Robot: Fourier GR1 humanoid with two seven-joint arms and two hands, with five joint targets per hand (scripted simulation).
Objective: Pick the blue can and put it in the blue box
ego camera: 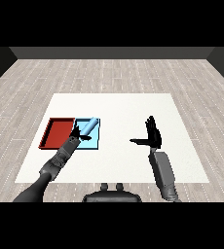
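The blue can (88,127) is light blue and lies tilted over the light blue tray (95,142), at the left of the table. My left hand (78,133) reaches over that tray, and its fingers are curled round the lower end of the can. The red tray (57,132) lies right beside the blue one, on its left. My right hand (152,135) stands over the middle right of the table, fingers straight and pointing up, thumb stretched to the left, holding nothing.
The white table (123,112) spreads out around both trays, on a grey wooden floor. My left forearm (55,165) crosses the table's front left, and my right forearm (162,172) rises from the front edge at the right.
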